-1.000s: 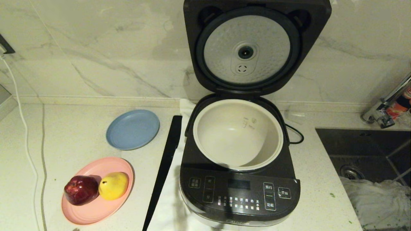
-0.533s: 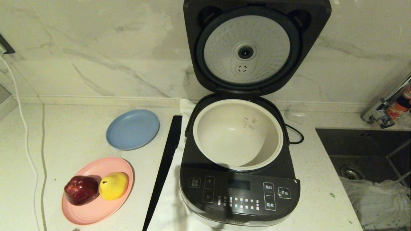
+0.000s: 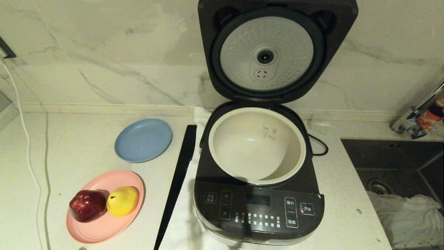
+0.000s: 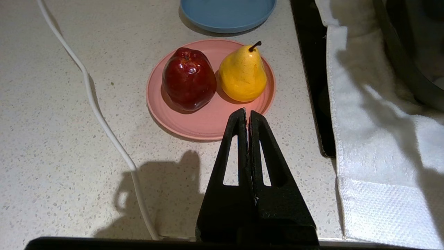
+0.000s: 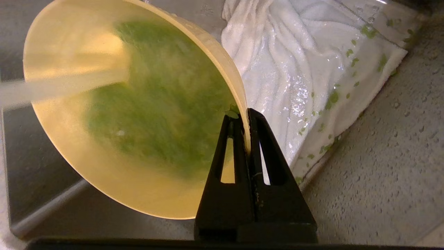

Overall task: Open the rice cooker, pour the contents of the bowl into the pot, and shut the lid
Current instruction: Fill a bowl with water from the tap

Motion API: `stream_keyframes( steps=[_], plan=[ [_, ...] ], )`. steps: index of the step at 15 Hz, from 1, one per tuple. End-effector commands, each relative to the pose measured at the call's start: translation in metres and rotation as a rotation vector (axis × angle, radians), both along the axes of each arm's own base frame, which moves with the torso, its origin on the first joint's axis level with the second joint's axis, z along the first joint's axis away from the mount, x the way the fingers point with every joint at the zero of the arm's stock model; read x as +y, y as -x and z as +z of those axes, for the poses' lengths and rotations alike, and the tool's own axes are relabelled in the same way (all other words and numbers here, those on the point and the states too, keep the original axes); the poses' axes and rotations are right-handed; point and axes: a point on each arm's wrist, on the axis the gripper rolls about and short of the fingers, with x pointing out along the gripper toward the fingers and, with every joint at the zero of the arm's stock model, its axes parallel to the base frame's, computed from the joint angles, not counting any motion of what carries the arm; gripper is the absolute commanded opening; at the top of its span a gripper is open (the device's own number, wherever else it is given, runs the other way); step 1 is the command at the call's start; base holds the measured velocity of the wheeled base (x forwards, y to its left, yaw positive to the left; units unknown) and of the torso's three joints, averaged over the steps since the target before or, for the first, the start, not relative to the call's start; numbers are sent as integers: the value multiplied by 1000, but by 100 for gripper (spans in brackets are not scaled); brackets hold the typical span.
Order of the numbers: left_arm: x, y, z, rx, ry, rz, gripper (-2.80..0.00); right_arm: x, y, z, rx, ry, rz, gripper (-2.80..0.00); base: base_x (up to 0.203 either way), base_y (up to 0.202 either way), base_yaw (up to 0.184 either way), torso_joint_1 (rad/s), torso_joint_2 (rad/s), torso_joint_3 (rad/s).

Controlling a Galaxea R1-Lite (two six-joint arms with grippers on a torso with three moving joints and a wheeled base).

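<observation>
The rice cooker [image 3: 258, 194] stands on the counter [image 3: 79, 152] with its lid [image 3: 274, 52] raised, and the pot [image 3: 257, 145] inside holds nothing. The right gripper [image 5: 247, 118] pinches the rim of the one yellow bowl [image 5: 104, 166] above a white cloth [image 5: 298, 69]; the contents [image 5: 166, 104] look like a blurred green mass. The left gripper [image 4: 247, 114] has its fingers pressed together, near the pink plate [image 4: 208, 121] with one apple [image 4: 189, 80] and one pear [image 4: 242, 74]. One blue plate [image 3: 143, 139] lies behind.
</observation>
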Motion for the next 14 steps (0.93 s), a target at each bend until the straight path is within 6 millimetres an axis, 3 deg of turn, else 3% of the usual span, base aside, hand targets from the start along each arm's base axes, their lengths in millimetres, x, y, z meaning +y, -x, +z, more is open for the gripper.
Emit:
stream_keyframes(
  steps=[1, 4, 7, 10, 14],
  plan=[
    [0, 0, 0, 1, -1, 0, -280, -4, -3, -8, 5, -13, 1, -280, 0, 0, 0, 0, 0, 0],
    [0, 0, 0, 1, -1, 0, -280, 0, -1, -4, 5, -16, 5, -280, 0, 0, 0, 0, 0, 0],
    [0, 0, 0, 1, -1, 0, -280, 19, 7, 14, -6, -50, 53, -280, 0, 0, 0, 0, 0, 0],
    [0, 0, 0, 1, -1, 0, -280, 52, 12, 40, -14, -48, 142, -280, 0, 0, 0, 0, 0, 0],
    [0, 0, 0, 1, -1, 0, -280, 115, 14, 66, -9, -17, 278, -280, 0, 0, 0, 0, 0, 0]
  ],
)
